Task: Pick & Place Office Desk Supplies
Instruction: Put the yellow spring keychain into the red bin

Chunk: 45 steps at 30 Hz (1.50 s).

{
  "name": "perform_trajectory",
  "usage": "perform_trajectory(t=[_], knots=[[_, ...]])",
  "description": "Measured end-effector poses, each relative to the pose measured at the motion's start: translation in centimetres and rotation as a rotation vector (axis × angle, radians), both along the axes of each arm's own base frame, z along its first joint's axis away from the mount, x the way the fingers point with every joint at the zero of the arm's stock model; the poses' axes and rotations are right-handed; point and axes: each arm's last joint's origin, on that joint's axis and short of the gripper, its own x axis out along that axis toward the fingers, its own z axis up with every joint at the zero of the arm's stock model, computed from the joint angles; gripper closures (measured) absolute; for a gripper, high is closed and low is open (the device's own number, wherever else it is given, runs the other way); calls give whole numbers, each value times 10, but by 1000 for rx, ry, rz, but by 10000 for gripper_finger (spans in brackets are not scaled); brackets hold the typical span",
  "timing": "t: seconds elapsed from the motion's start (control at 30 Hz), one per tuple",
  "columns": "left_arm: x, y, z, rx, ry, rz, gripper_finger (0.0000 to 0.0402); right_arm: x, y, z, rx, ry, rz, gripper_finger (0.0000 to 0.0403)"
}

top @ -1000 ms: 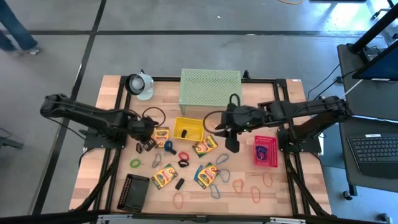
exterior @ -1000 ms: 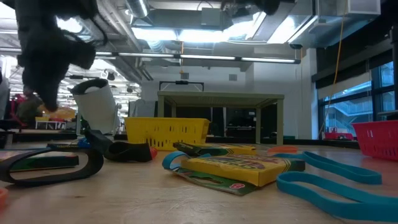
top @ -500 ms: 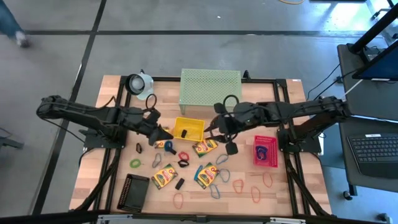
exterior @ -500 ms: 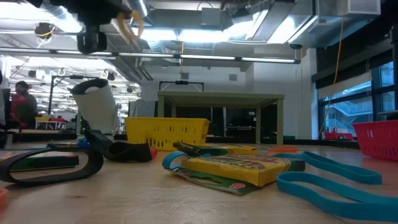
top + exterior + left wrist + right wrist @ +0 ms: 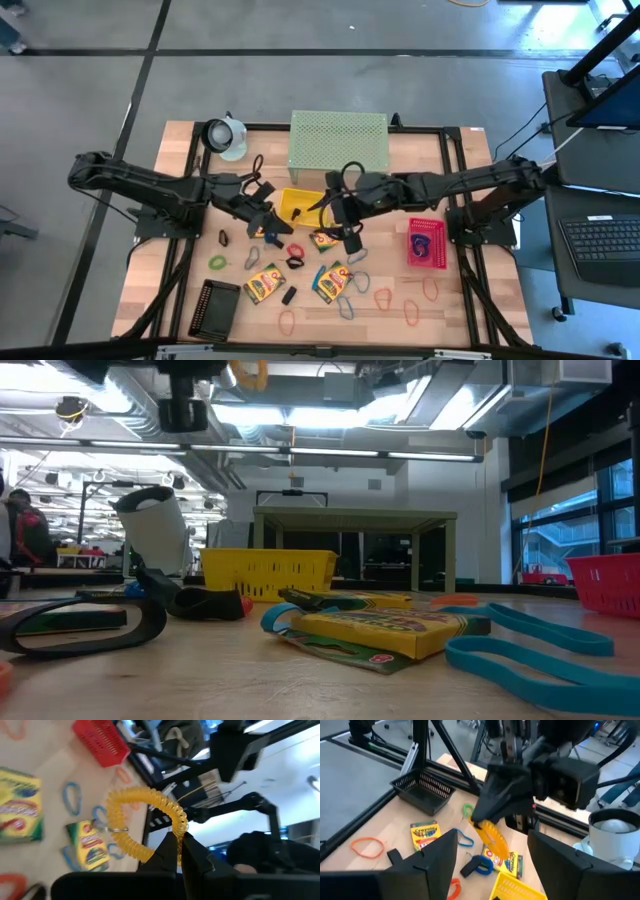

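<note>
A yellow curly plastic coil loop [image 5: 145, 827] hangs up in the air, pinched tight in the left gripper [image 5: 179, 841] — just beside the small yellow mesh tray [image 5: 303, 206]. The carrying step looks half done; next it should move over a tray and let go (gently). The right gripper [image 5: 492, 851] waits close by — fingers spread apart, holding nothing.

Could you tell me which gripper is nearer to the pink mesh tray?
The right. The right gripper hangs open over the crayon boxes, just across from the pink mesh tray; the left gripper, shut on a yellow coil, is beyond the yellow tray.
</note>
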Motion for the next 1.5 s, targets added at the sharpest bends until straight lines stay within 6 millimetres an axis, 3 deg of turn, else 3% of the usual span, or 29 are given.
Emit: perform_trajectory(t=[0.37,0.57,0.7,0.87,1.17,1.33,1.5], knots=[[32,1,27,62,-55,-71,400,10,-5,-8,11,-1,-21,181],[34,6,34,71,-79,-84,399,10,-4,-9,37,12,-33,208],[35,8,33,70,-71,-87,399,10,-4,-9,58,16,-42,266],[34,9,31,79,-51,-82,398,9,-4,-9,89,23,-62,380],[35,13,31,94,-48,-21,385,8,-4,-11,131,48,-159,392],[32,20,34,97,-59,13,338,0,-7,-6,148,73,-222,392],[28,32,38,125,-75,68,287,-16,-12,13,180,27,-277,392]])
